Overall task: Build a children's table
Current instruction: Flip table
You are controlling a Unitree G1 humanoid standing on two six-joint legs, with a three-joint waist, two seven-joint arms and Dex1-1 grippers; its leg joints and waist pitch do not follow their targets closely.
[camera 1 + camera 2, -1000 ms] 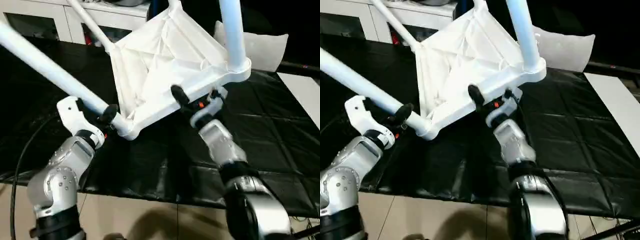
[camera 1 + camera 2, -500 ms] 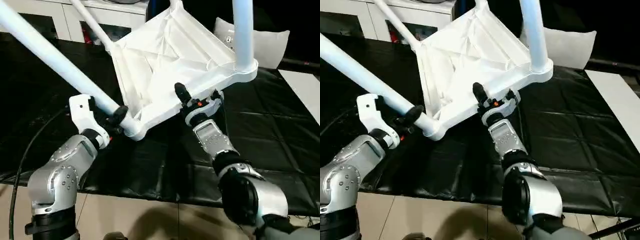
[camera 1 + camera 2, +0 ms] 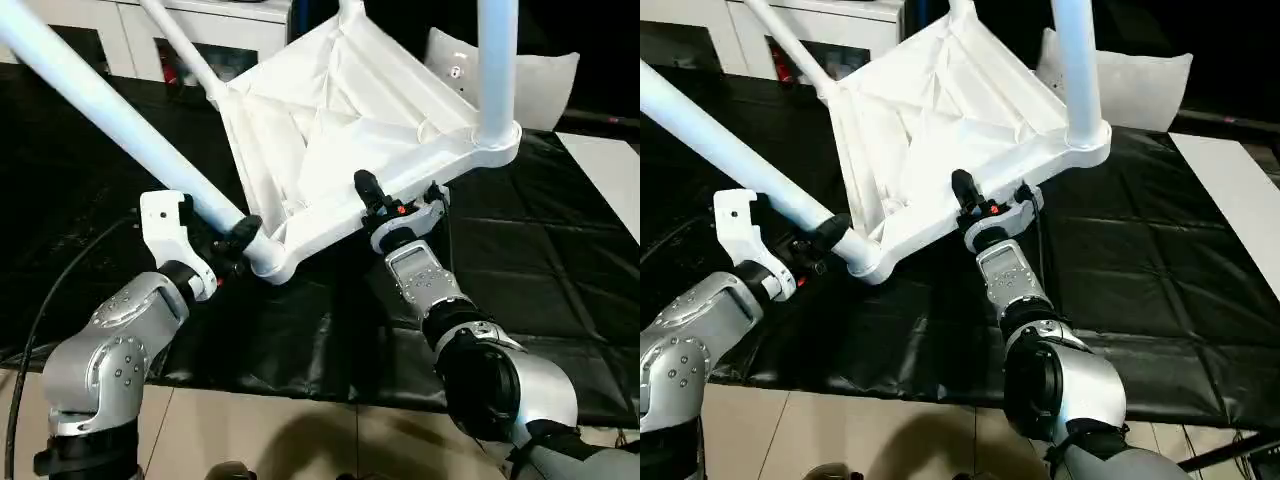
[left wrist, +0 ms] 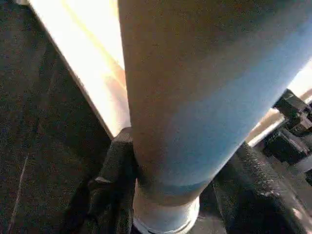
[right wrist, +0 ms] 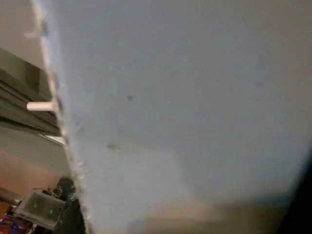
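Here, nearest me, my left tool [image 3: 228, 243] is clamping the base of one long leg [image 3: 100, 100] where it enters a corner socket. My right tool [image 3: 385, 203] is pinching the near rim of the children's table [image 3: 330, 120], one black finger [image 3: 366, 189] lying on the ribbed underside. The children's table is tilting up off the black-covered table [image 3: 520, 260], legs pointing up and outward. Farther back, a white cabinet [image 3: 225, 20] is standing.
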